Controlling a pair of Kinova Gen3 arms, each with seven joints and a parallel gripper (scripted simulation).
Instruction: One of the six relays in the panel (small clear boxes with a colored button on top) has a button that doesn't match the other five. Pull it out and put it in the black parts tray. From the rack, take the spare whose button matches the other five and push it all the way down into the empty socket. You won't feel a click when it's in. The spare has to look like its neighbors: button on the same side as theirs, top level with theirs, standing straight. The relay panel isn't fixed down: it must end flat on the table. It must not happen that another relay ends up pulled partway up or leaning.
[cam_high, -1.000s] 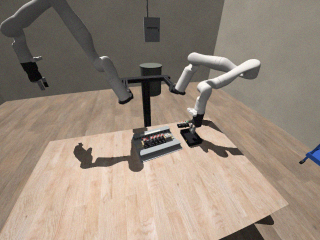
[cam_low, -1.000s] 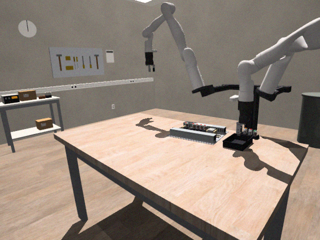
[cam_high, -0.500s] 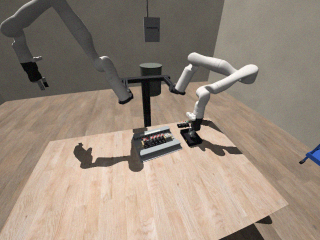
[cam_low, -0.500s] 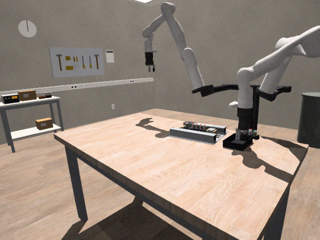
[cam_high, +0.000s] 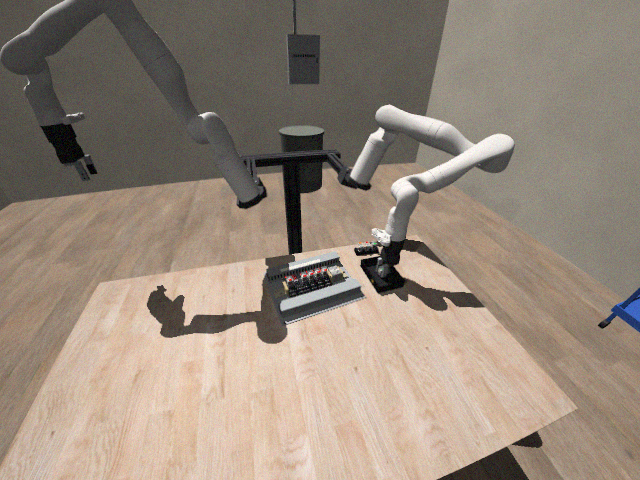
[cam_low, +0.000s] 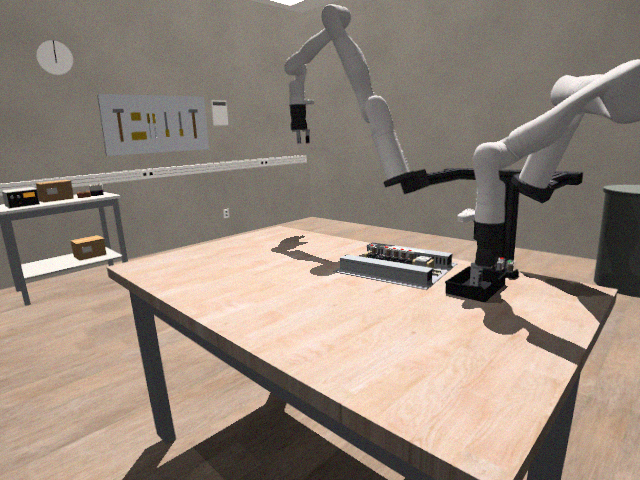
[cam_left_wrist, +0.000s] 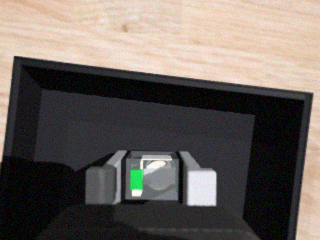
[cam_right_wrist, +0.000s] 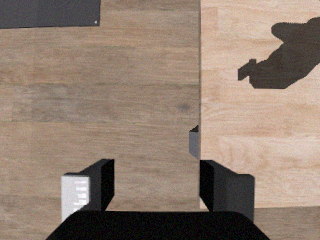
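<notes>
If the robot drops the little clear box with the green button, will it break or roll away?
The clear box looks like hard plastic, so it might crack. Its flat sides probably wouldn't roll, but it could tip over.

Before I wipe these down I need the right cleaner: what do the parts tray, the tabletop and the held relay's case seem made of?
Parts tray: probably matte plastic; dull, evenly black.
Tabletop: wood or wood-look laminate; pale grain.
Relay's case: likely glossy clear plastic; insides show through.

A blue item (cam_high: 629, 312) stands right; 1 round clock (cam_low: 54, 57) hangs beside 1 tool board (cam_low: 154, 124).
</notes>
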